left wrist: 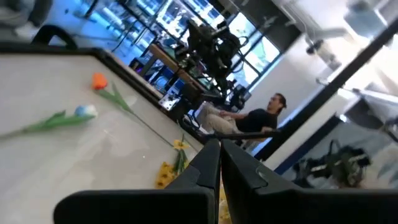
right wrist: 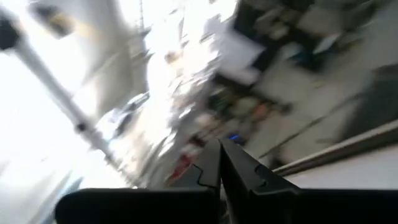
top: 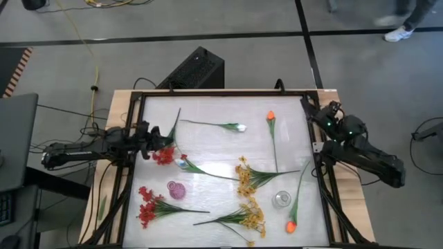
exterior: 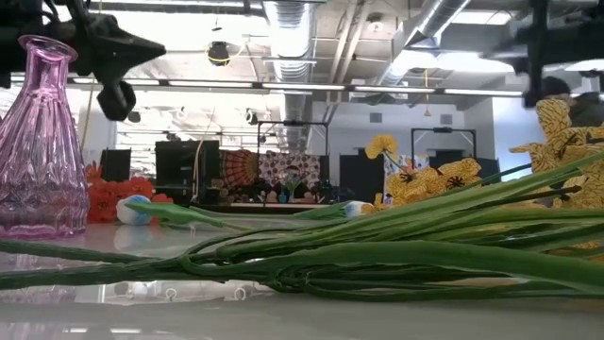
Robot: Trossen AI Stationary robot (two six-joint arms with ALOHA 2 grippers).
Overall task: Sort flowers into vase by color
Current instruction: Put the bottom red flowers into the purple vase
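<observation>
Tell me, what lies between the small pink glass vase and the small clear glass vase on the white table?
In the high view, between the pink glass vase and the clear glass vase lie the yellow small-bloom sprays with green stems.

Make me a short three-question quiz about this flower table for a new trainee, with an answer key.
1. True or false: the left pincer is shut, near the red blossoms at the table's left edge.
2. How many orange tulips lie on the table?
3. Multiple choice: the pink vase stands closest to A) the red flower bunch, B) the white bud, C) the right pincer.

Key:
1. True.
2. Two: the far tulip and the near tulip.
3. A.
</observation>
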